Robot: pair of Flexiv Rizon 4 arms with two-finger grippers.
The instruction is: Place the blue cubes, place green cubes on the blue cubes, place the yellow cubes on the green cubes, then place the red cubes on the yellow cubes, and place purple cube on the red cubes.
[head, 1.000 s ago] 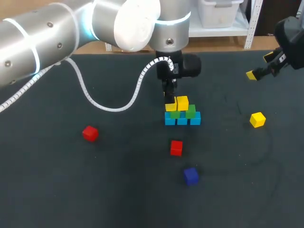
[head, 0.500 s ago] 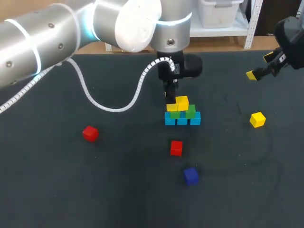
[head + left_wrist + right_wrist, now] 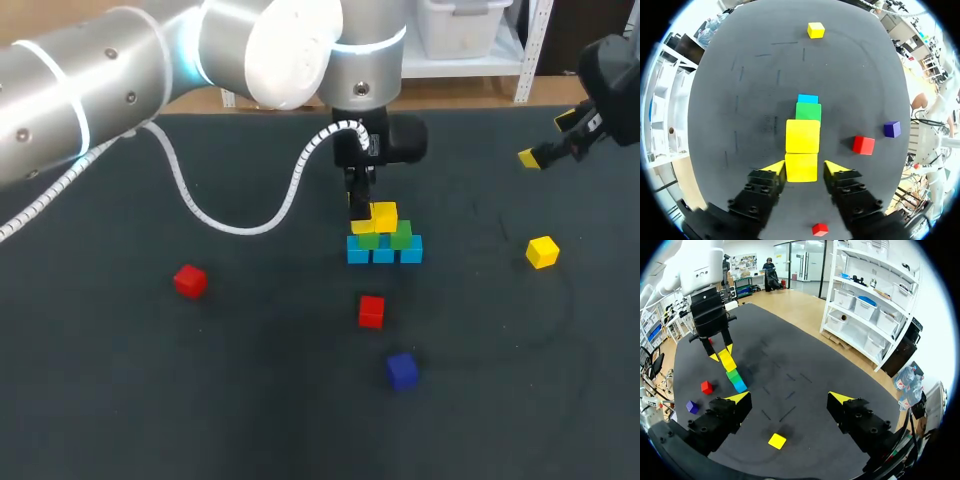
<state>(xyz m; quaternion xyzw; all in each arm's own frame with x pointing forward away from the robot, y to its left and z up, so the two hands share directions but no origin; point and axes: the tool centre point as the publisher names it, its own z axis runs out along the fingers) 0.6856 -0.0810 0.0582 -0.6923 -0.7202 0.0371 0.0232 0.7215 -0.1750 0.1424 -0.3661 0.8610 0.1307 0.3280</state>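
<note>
The left end effector (image 3: 804, 167) is seen slightly open astride a yellow cube (image 3: 801, 171) on the green cubes (image 3: 402, 237); the right end effector (image 3: 790, 399) is spread wide.

my left gripper (image 3: 801, 167) straddles pyramid (image 3: 384, 240) top, blocks approach from behind | front: red cube (image 3: 371, 311), purple cube (image 3: 402, 370) in lane | right side free up to loose yellow cube (image 3: 542, 252) | my right gripper (image 3: 788, 396) well apart

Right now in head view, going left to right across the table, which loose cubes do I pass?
left red cube → middle red cube → purple cube → lone yellow cube. The stack spans the middle two, so I left it out.
</note>
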